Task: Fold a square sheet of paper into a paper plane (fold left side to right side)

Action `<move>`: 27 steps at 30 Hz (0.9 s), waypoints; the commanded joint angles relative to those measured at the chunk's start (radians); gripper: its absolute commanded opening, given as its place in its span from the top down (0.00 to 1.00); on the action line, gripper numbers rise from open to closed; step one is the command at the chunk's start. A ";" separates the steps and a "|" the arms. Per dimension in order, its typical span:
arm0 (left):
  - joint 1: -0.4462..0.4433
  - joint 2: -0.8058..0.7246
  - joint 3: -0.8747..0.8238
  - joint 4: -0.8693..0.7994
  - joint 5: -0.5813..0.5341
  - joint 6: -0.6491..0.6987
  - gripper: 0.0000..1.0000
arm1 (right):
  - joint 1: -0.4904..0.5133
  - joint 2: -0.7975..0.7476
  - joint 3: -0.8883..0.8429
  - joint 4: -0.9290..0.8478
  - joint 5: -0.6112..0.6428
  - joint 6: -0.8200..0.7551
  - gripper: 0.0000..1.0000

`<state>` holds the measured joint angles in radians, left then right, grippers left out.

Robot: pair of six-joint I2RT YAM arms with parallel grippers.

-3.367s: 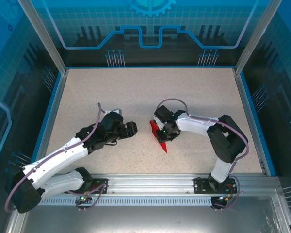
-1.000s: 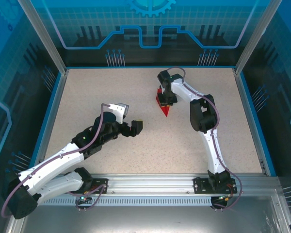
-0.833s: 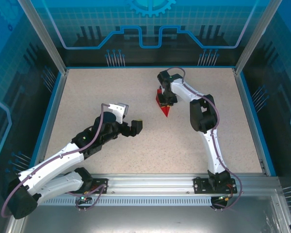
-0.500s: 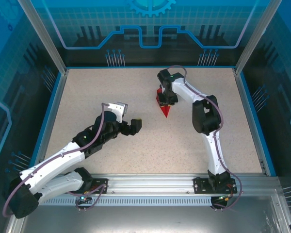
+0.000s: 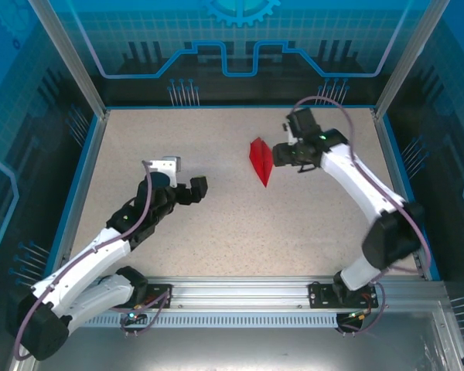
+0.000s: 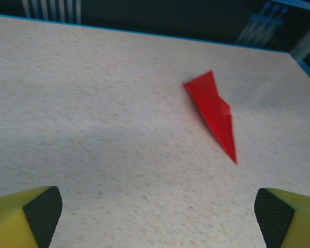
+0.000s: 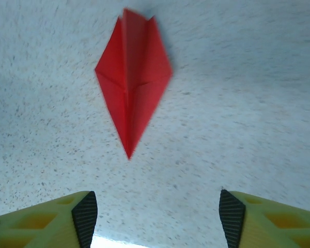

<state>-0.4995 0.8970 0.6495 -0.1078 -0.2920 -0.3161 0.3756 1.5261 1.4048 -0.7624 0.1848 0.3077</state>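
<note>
The paper plane (image 5: 261, 160), a creased red dart, lies loose on the table (image 5: 216, 239), upper centre-right in the top view. The right hand (image 5: 283, 153) hovers just to its right, fingers apart and empty. The left hand (image 5: 182, 188), spread wide, sits well apart at centre-left. A brush from either hand would likely skid the light paper or spring its folds open.

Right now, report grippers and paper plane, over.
Left gripper open, empty. Right gripper open, empty, apart from the paper plane. Plane lies free on the table, nothing blocking it.
</note>
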 commanded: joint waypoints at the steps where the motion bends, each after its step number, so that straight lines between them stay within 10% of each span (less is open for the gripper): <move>1: 0.029 -0.026 -0.037 0.066 -0.181 0.047 0.01 | -0.067 -0.133 -0.167 0.176 0.055 -0.062 0.22; 7: 0.099 -0.041 -0.116 0.134 -0.286 0.139 0.01 | -0.192 -0.280 -0.440 0.382 0.094 -0.099 0.01; 16: 0.218 0.025 -0.264 0.275 -0.314 0.214 0.01 | -0.299 -0.295 -0.849 0.948 0.125 -0.173 0.01; 27: 0.367 0.220 -0.418 0.771 0.000 0.343 0.01 | -0.317 -0.076 -0.944 1.421 0.023 -0.248 0.01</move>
<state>-0.1825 1.0714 0.2531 0.4423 -0.4324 -0.0158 0.0647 1.3991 0.4770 0.4519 0.2485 0.0990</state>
